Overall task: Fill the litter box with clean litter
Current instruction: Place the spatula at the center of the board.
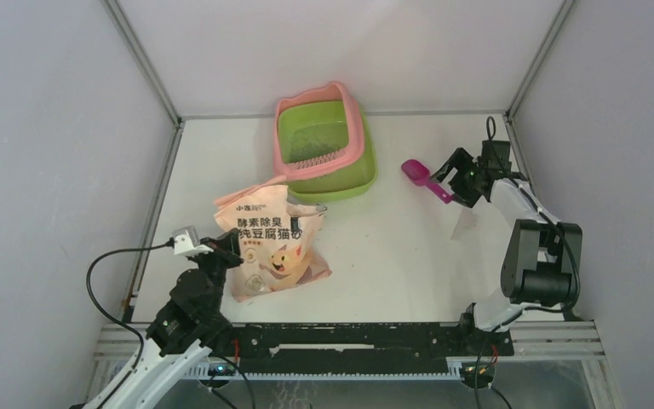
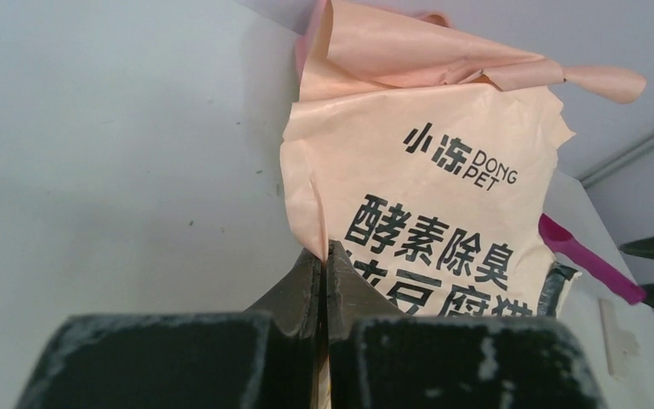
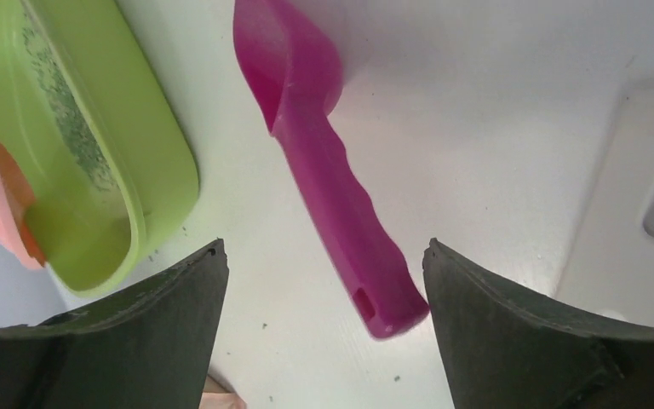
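On the white table (image 1: 392,256), the litter box (image 1: 358,123) holds scattered litter (image 3: 66,119).

A matt white table (image 1: 392,247) forms the floor of a small enclosure. Plain pale grey panels close it in: a back wall (image 1: 341,51), a left wall (image 1: 43,128) and a right wall (image 1: 622,102). Slim aluminium posts (image 1: 141,60) run up the two far corners where the panels meet. Along the near edge a black rail (image 1: 366,339) lies across a silver frame (image 1: 562,341). The light is soft and even, throwing only faint shadows on the table
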